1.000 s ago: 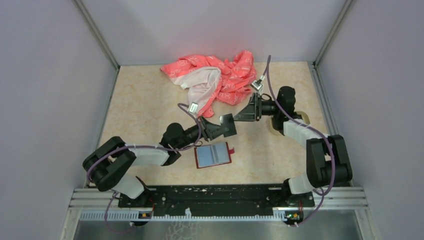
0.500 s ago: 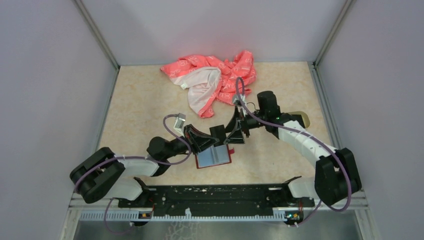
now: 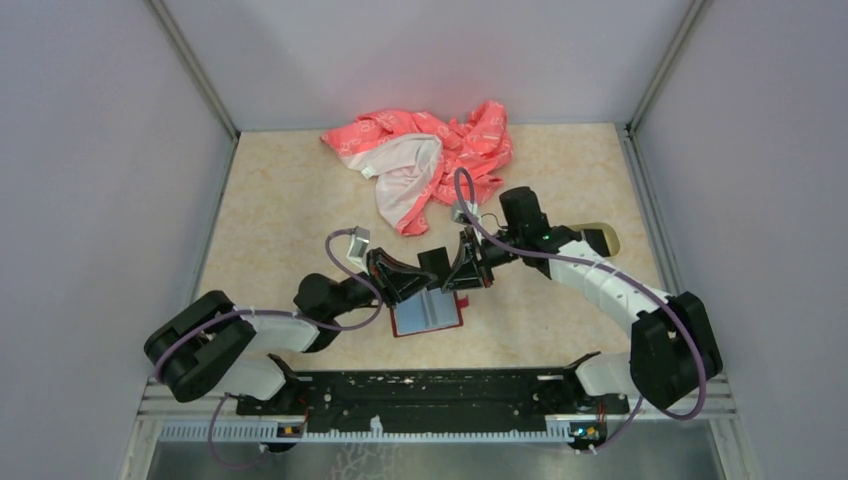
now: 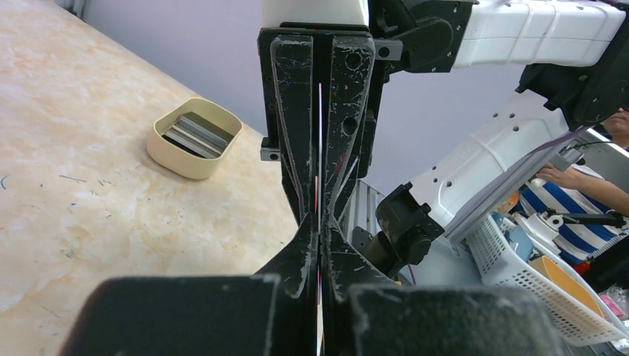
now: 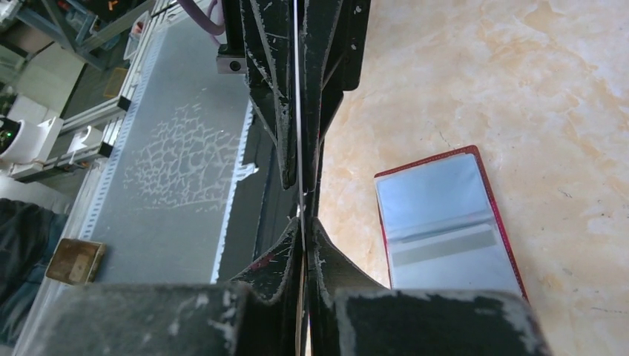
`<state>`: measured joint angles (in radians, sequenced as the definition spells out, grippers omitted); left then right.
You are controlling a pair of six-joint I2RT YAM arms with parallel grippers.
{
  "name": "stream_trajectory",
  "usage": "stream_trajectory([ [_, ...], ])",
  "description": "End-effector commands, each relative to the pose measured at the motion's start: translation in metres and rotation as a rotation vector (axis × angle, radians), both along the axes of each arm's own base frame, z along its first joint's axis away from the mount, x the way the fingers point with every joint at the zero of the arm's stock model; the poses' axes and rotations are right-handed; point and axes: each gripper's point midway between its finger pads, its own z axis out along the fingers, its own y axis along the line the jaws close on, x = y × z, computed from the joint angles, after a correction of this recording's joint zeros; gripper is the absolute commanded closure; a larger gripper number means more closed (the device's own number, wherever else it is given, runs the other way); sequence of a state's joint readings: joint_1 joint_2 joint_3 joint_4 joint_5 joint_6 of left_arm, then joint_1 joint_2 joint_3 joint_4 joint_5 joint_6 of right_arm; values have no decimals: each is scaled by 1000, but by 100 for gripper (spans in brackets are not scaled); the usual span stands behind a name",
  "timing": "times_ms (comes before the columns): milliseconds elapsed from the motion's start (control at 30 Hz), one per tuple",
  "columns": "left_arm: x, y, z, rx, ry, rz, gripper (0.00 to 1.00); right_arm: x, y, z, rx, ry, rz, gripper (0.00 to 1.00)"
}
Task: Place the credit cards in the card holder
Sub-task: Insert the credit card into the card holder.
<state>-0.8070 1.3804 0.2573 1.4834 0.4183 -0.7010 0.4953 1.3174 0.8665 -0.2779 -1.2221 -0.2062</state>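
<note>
A thin credit card [image 4: 320, 133] shows edge-on, gripped from opposite ends by both grippers well above the table. My left gripper [image 4: 320, 226] is shut on its near end, and my right gripper [image 5: 303, 222] is shut on the other end. In the top view the two grippers, left [image 3: 435, 272] and right [image 3: 456, 274], meet tip to tip just behind the card holder [image 3: 427, 312]. The dark red card holder [image 5: 445, 222] lies open and flat, its grey-blue pockets facing up. More credit cards [image 4: 194, 133] lie in the beige tray [image 4: 167, 152].
A pink-and-white patterned cloth [image 3: 430, 160] lies crumpled at the back of the table. The beige tray [image 3: 602, 238] sits at the right, partly hidden by my right arm. Grey walls close in the left, right and back sides.
My right arm swung left from the tray side to meet the left gripper, and its jaws shut on the card. My left gripper moved nearer, over the card holder.
</note>
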Motion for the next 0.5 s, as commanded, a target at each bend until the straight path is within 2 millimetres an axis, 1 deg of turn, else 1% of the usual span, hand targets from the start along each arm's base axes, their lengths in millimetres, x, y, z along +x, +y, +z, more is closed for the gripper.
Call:
stream_trajectory([
  [0, -9, 2, 22, -53, -97, -25, 98, 7, 5, 24, 46, -93, 13, 100],
  [33, -9, 1, 21, -46, -101, -23, 92, 7, 5, 24, 47, -93, 19, 100],
  [100, -6, 3, 20, -27, -114, -8, 72, 6, 4, 24, 44, -90, 22, 100],
  [233, 3, 10, 19, 55, -150, 29, 38, 5, 4, 20, 22, -68, 41, 100],
  [367, 14, 15, 15, 215, -165, 55, 19, 2, 5, 15, 3, -56, 74, 100],
  [400, 14, 16, 16, 247, -183, 55, 17, 0, 5, 14, -2, -57, 88, 100],
  [467, 15, 17, 16, 300, -204, 56, 16, -5, 5, 11, -17, -60, 112, 100],
])
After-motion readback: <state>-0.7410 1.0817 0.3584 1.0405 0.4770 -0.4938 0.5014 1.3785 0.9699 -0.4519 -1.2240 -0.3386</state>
